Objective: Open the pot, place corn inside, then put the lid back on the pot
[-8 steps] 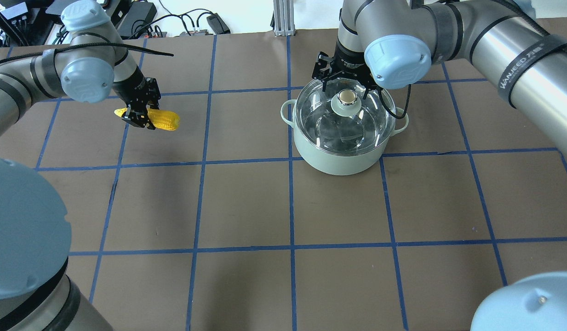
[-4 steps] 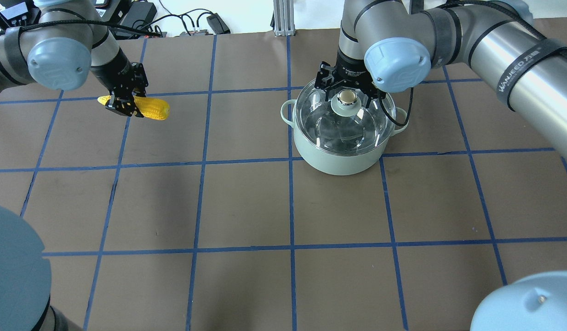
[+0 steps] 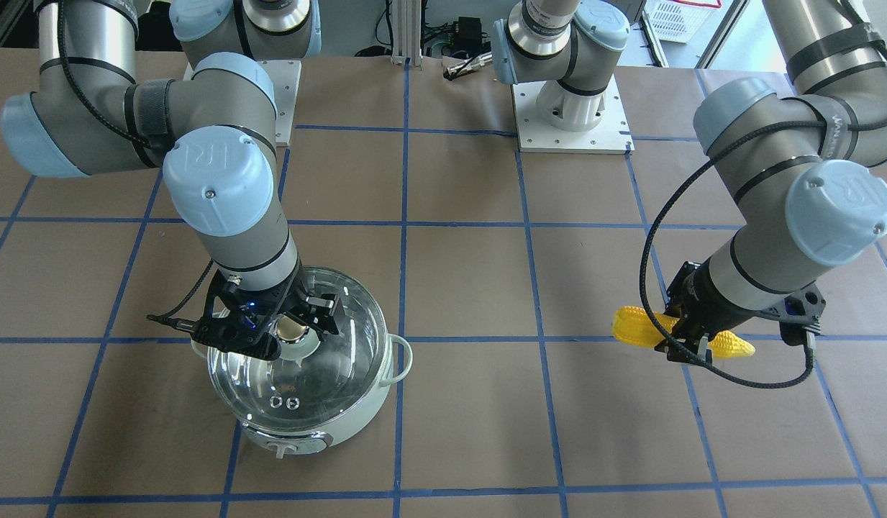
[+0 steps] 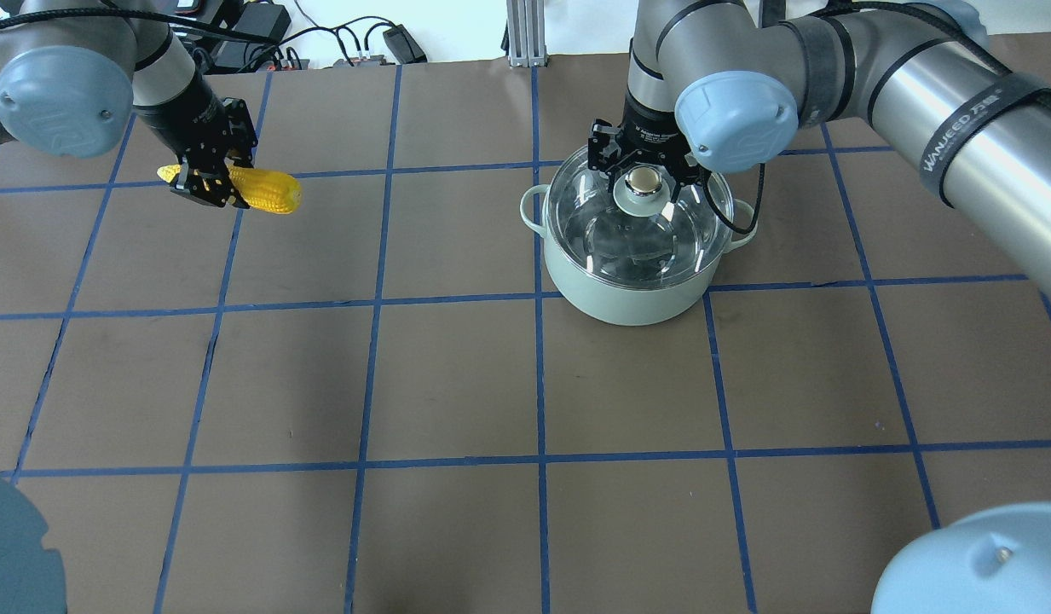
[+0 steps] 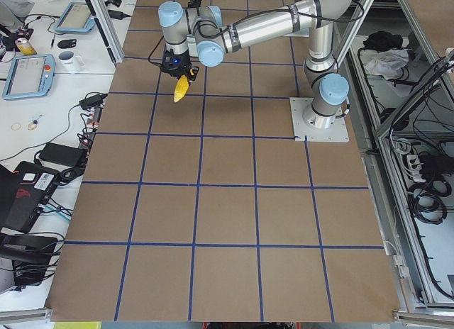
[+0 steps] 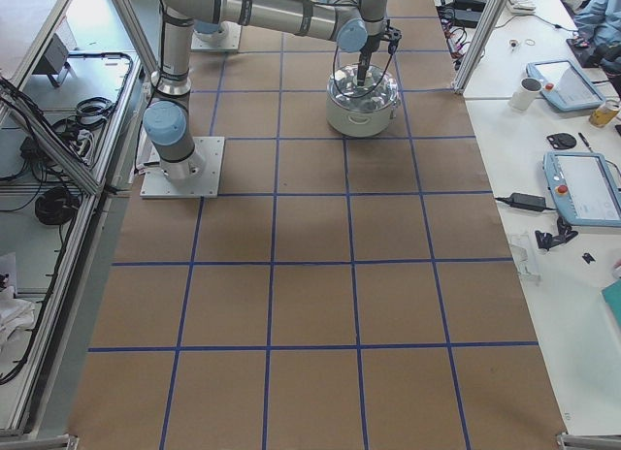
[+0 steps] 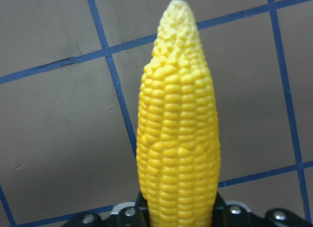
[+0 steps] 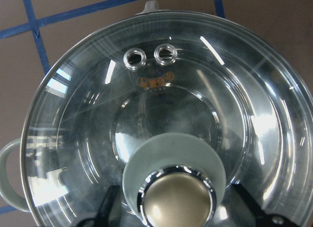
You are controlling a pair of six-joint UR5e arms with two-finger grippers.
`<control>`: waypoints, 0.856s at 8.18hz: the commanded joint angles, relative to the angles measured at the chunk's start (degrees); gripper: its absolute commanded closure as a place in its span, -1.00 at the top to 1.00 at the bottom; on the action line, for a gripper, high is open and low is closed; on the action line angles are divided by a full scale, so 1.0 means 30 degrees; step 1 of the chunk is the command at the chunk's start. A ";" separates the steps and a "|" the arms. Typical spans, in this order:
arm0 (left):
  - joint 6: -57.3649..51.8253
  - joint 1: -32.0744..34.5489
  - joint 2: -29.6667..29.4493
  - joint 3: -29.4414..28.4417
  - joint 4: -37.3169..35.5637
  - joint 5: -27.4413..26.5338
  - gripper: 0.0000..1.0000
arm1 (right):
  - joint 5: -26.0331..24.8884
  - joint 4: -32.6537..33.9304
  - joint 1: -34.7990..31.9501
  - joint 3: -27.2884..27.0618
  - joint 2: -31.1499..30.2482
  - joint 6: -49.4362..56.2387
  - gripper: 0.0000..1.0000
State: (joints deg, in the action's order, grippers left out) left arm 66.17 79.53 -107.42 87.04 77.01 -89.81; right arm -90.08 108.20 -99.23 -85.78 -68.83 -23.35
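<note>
The pale green pot (image 4: 627,298) stands right of the table's centre with the glass lid (image 4: 593,230) seated on it. My right gripper (image 4: 643,175) is open, with its fingers on either side of the lid's gold knob (image 4: 643,186). In the right wrist view the knob (image 8: 176,207) sits between the dark fingers with small gaps. My left gripper (image 4: 208,176) is shut on the yellow corn (image 4: 265,190) and holds it level above the table at the far left. The corn (image 7: 178,139) fills the left wrist view. It also shows in the front view (image 3: 634,327).
The brown table (image 4: 457,384) carries a blue tape grid. Cables and power bricks (image 4: 261,34) lie beyond its far edge. The pot's dial (image 3: 283,450) faces away from the robot. Both arm bases (image 3: 572,108) stand at the robot's side of the table.
My left arm has carried the corn up and toward the far left. My right gripper has come down so that its fingers flank the lid's knob. The lid has not moved.
</note>
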 commanded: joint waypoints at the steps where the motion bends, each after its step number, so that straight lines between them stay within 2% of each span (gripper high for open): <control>1: 0.0034 0.0004 0.0123 -0.0010 0.0344 -0.0034 -1.00 | 0.0170 0.0027 0.0000 -0.0002 -0.0027 0.0106 -0.10; 4: 0.0063 0.0004 0.0269 -0.0040 0.0461 -0.0035 -1.00 | 0.0317 0.0027 0.0030 0.0056 -0.0173 -0.0039 -0.53; 7: 0.0063 0.0004 0.0474 -0.0069 0.0899 -0.0064 -1.00 | 0.0757 -0.0118 0.0176 0.0262 -0.1018 0.0136 -0.70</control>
State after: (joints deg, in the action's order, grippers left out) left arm 66.36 79.54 -106.40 86.88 78.73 -89.95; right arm -88.19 108.31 -98.97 -85.23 -69.94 -23.20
